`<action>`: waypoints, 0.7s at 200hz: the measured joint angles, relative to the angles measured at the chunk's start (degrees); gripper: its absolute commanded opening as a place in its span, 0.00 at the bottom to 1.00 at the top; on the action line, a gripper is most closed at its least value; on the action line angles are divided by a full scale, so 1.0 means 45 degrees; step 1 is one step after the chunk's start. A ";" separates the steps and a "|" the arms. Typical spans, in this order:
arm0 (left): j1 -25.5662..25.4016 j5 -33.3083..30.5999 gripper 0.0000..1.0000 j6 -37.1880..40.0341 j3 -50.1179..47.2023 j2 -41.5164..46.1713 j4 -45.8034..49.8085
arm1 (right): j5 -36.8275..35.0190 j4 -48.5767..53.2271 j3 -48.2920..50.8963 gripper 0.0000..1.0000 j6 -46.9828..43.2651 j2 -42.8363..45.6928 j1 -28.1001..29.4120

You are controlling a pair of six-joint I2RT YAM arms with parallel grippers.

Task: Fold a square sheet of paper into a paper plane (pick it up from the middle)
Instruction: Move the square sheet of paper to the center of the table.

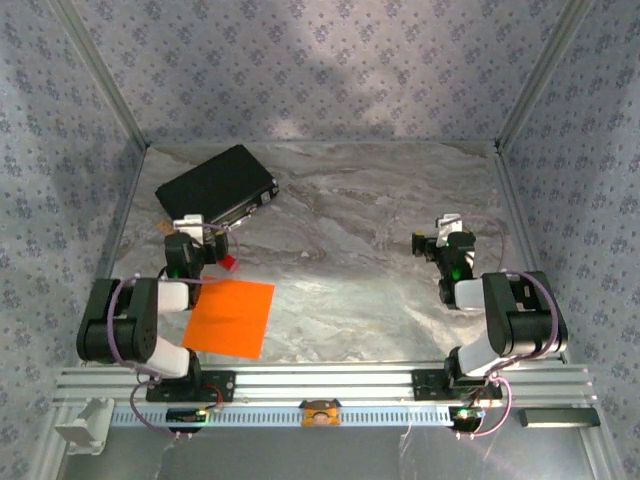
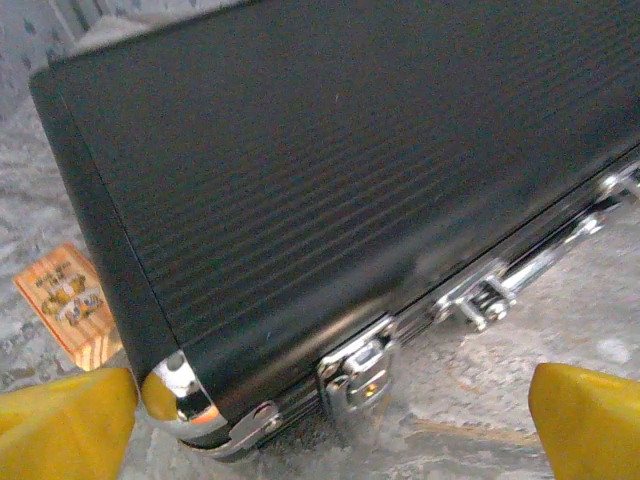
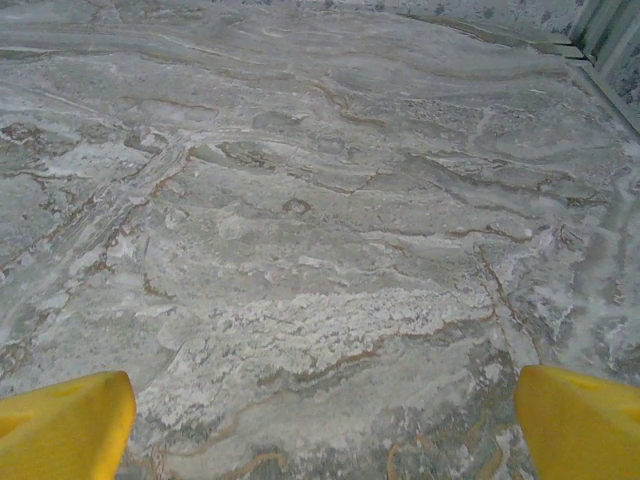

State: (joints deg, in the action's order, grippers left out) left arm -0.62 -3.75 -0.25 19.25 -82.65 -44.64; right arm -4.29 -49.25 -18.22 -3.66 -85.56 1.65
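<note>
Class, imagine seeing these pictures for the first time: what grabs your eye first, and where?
The bright orange square sheet of paper, lying flat on the marble table just ahead of the left arm's base. Then the black case at far left, its chrome latches close up in the left wrist view.

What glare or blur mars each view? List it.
Top external: bright patch on the back wall, square sheet of paper crisp. Left wrist: glare on the chrome corner of the black case. Right wrist: table evenly lit, right claw fingertips blurred.
</note>
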 measured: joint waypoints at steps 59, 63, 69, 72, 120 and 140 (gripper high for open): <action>-0.0053 -0.0126 1.00 -0.0797 0.1729 0.4391 0.4085 | -0.0529 0.4881 -0.2293 0.99 0.0452 0.3701 0.1195; -0.0053 -0.0160 1.00 -0.0981 0.1807 0.4590 0.4405 | -0.0529 0.5251 -0.2463 0.99 0.0612 0.3939 0.1287; -0.0053 -0.0223 1.00 -0.1263 0.1943 0.4881 0.4881 | -0.0452 0.5872 -0.2735 0.99 0.0874 0.4231 0.1404; -0.0058 -0.0257 1.00 -0.1452 0.2016 0.5032 0.5153 | -0.0384 0.6207 -0.2880 0.99 0.1035 0.4352 0.1452; -0.0053 -0.0933 1.00 -0.5115 0.3079 0.7087 0.9836 | 0.1132 1.0588 -0.4770 0.99 0.4639 0.4867 0.1370; -0.0034 -0.0151 1.00 -0.6353 0.3220 0.7446 1.1259 | 0.2351 1.1244 -0.4493 0.99 0.6266 0.5251 0.1049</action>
State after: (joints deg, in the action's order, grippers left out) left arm -0.78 -4.43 -28.84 33.74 -49.15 6.02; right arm 6.28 1.34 -38.44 24.53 -61.93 6.37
